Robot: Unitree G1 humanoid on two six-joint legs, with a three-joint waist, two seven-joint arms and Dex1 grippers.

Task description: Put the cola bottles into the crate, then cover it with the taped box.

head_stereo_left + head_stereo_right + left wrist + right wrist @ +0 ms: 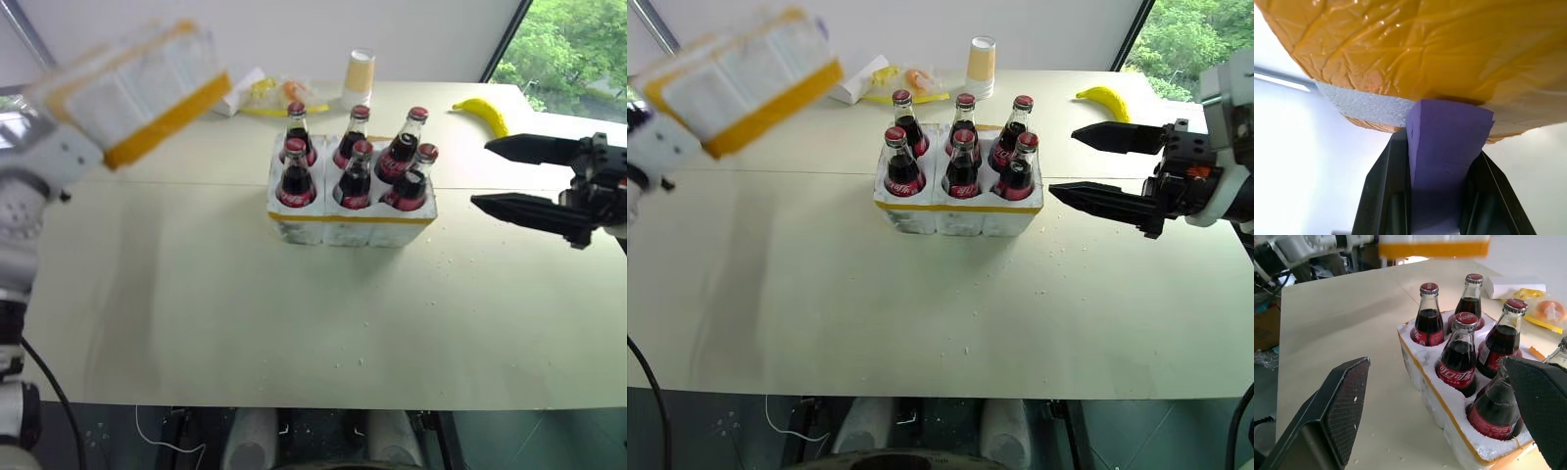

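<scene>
Styrofoam taped box (137, 86), crinkled yellow bands, clamped in left tool (1447, 147); right tool (1092, 164) agape.

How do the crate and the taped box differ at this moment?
The crate rests on the table; the taped box is held in the air, tilted, by the left gripper. The crate holds six cola bottles in its wells. Both are white foam with yellow tape.
</scene>
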